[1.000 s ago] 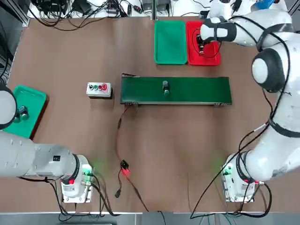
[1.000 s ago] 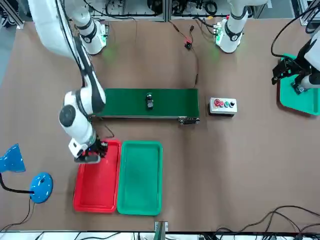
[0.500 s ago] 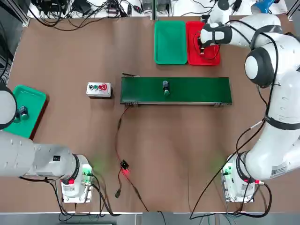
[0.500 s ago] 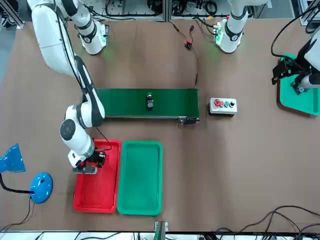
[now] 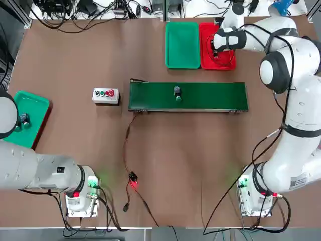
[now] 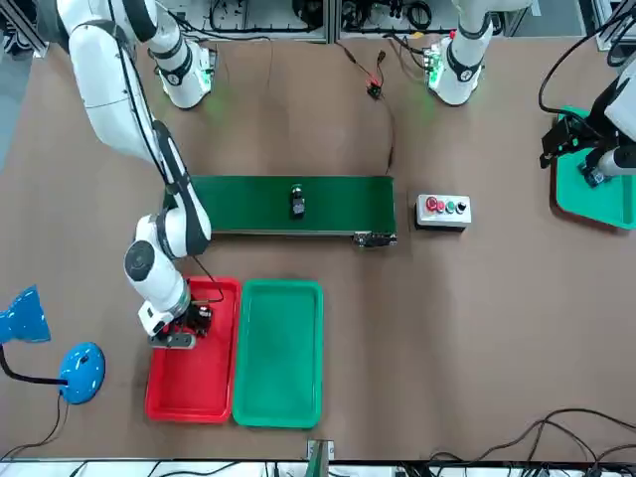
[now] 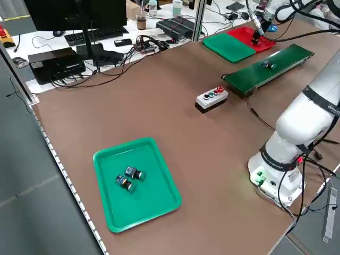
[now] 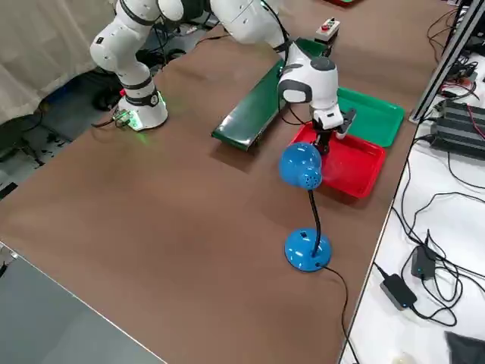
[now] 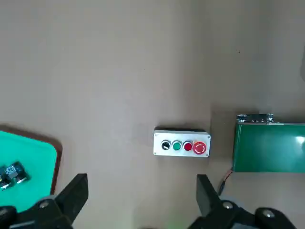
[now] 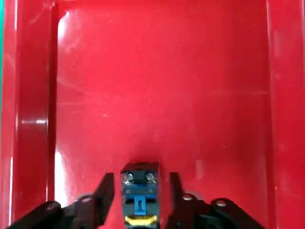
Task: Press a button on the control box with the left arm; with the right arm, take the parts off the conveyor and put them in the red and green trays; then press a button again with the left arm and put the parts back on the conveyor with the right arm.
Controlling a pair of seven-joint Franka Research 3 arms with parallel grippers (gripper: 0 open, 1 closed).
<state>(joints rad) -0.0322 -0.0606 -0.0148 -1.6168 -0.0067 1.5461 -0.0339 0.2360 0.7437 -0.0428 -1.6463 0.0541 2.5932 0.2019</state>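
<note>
There were four parts (image 5: 177, 93), two green trays (image 5: 182, 45), one red tray (image 6: 189, 388), one conveyor (image 5: 210, 98), one control box (image 9: 182, 135) with four round controls (image 9: 177, 146), two robot arms (image 5: 303, 115) and one blue lamp (image 8: 301, 165).

From my station I note control box (image 9: 181, 143): pale housing, dark base, row of black, green and two red buttons, lying left of conveyor. Conveyor (image 5: 210, 97): green, flat, one dark part (image 5: 177, 94) on it. Red tray (image 6: 196, 360): one blue-black part with yellow end (image 10: 140, 195) inside. Green tray (image 6: 278, 353): beside red tray. Left-side green tray (image 7: 137, 183): two dark parts (image 7: 130, 179), close together.
</note>
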